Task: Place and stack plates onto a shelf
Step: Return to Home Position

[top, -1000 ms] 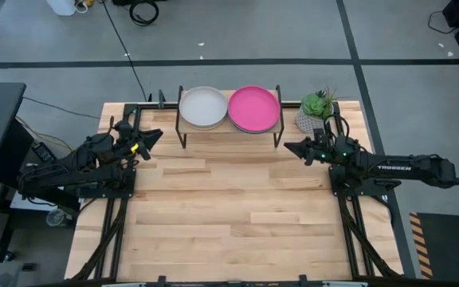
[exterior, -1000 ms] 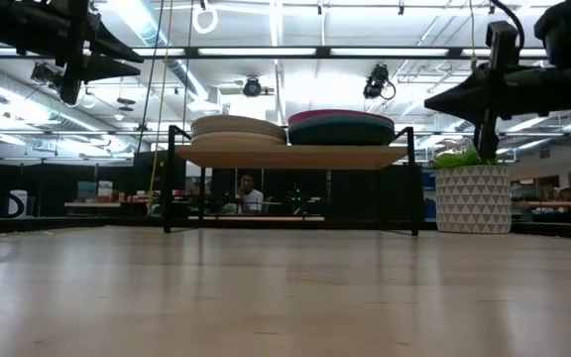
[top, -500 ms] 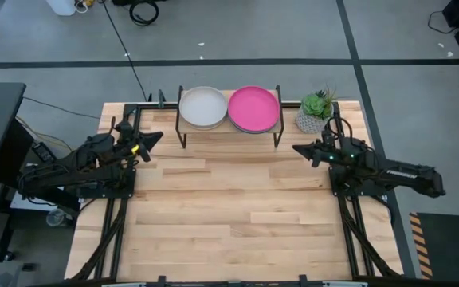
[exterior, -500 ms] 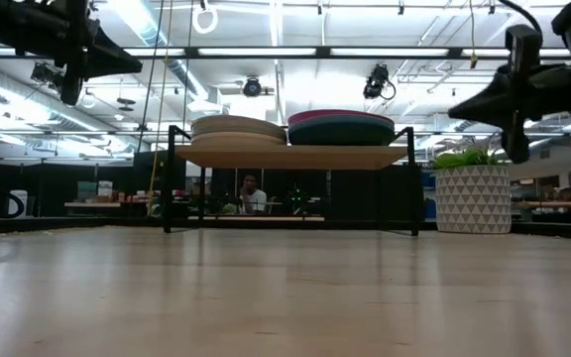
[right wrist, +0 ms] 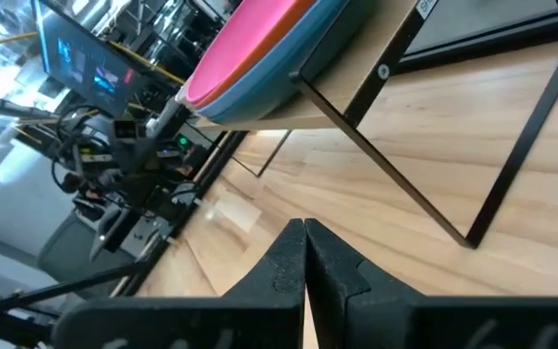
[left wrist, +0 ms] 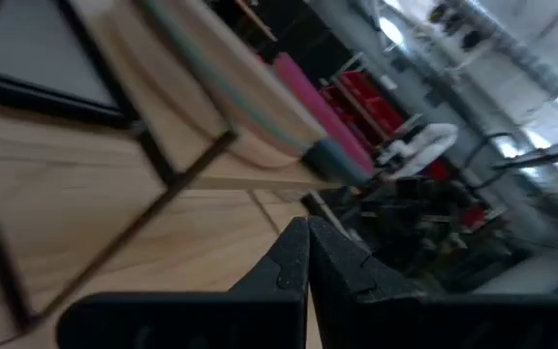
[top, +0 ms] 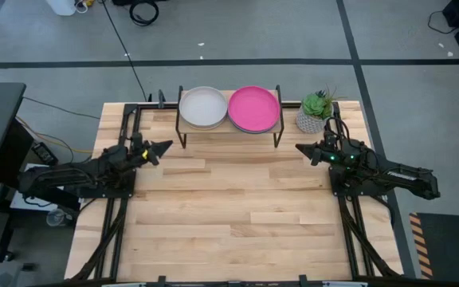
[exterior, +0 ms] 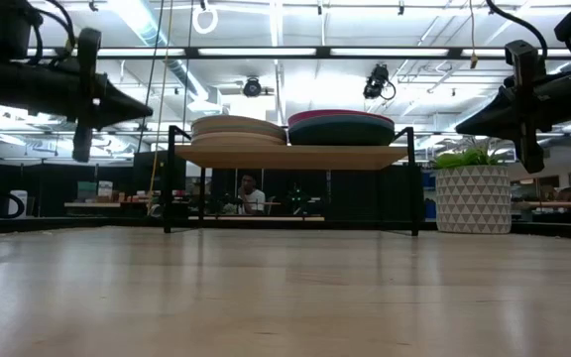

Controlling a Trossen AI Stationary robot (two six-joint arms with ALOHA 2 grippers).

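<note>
Wooden tabletop (top: pixel 229 223) carried no loose plate that I could see. Every plate in view sat up on the shelf (exterior: pixel 290 157) at the far edge. One stack was topped by a pale grey plate (top: pixel 203 107), and the stack just beside it by a pink plate (top: pixel 253 108).

And the arms were on the move! Over the last second the left arm had dropped from high up to about shelf-top height, its nose pushing a little further inward. The right arm had folded back toward its base, away from the shelf's right legs. Neither stack had budged. By my reading the stacking was done and both arms were heading for rest.

The left pincer (top: pixel 164 147) hung above the tabletop near the left edge, in front of the shelf's left legs, pointing inward. Its fingers were pressed together on nothing. The right pincer (top: pixel 301 149) hung near the right edge, close to the potted plant (top: pixel 315 114), and pointed back across. It too was pinched closed and empty-handed.
</note>
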